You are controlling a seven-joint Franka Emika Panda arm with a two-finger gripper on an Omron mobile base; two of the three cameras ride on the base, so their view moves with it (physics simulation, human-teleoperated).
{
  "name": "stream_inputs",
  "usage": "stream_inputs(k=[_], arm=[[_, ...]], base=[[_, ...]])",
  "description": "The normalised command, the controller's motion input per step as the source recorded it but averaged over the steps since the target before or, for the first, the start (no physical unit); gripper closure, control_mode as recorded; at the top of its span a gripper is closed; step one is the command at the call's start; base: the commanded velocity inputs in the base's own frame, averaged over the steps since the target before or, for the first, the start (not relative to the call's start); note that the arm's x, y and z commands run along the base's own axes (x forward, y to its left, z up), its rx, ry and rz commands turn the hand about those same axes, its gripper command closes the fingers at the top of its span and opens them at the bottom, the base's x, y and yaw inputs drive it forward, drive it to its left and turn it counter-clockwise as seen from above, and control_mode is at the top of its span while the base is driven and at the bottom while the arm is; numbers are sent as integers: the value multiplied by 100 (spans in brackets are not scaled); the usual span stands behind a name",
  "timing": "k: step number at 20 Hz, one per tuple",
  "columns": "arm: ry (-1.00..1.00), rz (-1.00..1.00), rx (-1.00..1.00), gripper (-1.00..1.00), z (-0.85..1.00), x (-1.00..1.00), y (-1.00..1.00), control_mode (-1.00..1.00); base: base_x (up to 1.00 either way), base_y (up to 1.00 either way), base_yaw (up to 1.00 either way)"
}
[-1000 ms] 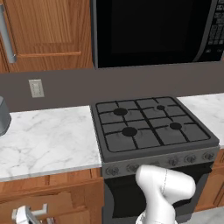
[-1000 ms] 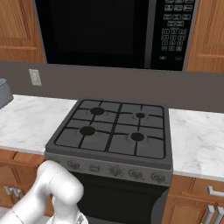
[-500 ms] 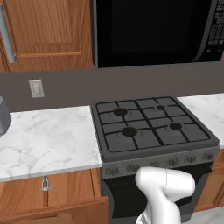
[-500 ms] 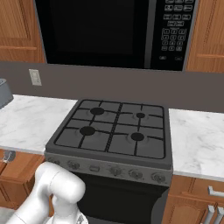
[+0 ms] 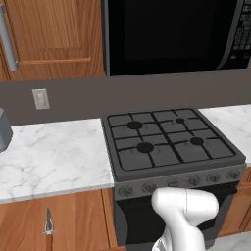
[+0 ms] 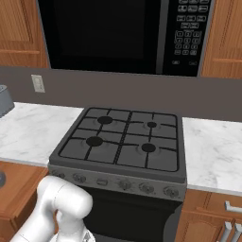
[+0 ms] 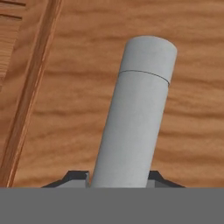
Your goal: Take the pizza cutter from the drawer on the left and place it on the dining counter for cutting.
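Observation:
The pizza cutter (image 5: 48,230) lies in the open drawer low on the left, under the marble worktop, thin silvery blade to the back and reddish-brown handle to the front. At the left edge of the right base view its grey blade (image 6: 1,178) just shows. In the hand view my gripper (image 7: 118,179) is at the grey cylindrical handle of the drawer (image 7: 135,113), which rises from between the dark fingertips (image 7: 76,177) against wood grain. The dining counter is out of view.
A black gas stove (image 5: 166,142) sits straight ahead, with marble worktop (image 5: 54,157) on its left and more on its right (image 6: 212,151). A dark microwave (image 6: 113,33) hangs above. A grey appliance (image 5: 3,130) stands at the far left of the worktop.
The hand pulled the drawer open and left the view, and the cutter came into view inside it. Over the last half second the cutter has slid outward with the drawer. The stove and worktop have not shifted.

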Motion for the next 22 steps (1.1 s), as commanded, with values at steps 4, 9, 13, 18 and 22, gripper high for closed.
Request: stream_inputs(k=[4, 9, 13, 18, 22], arm=[[0, -1, 0, 100, -9, -70, 0, -100], [0, -2, 0, 100, -4, -62, 0, -100], [0, 0, 0, 100, 0, -34, 0, -100], [0, 0, 0, 100, 0, -35, 0, -100], [0, 0, 0, -100, 0, -53, 0, -100]], base=[[0, 0, 0], [0, 0, 0], [0, 0, 0], [0, 0, 0], [0, 0, 0]])
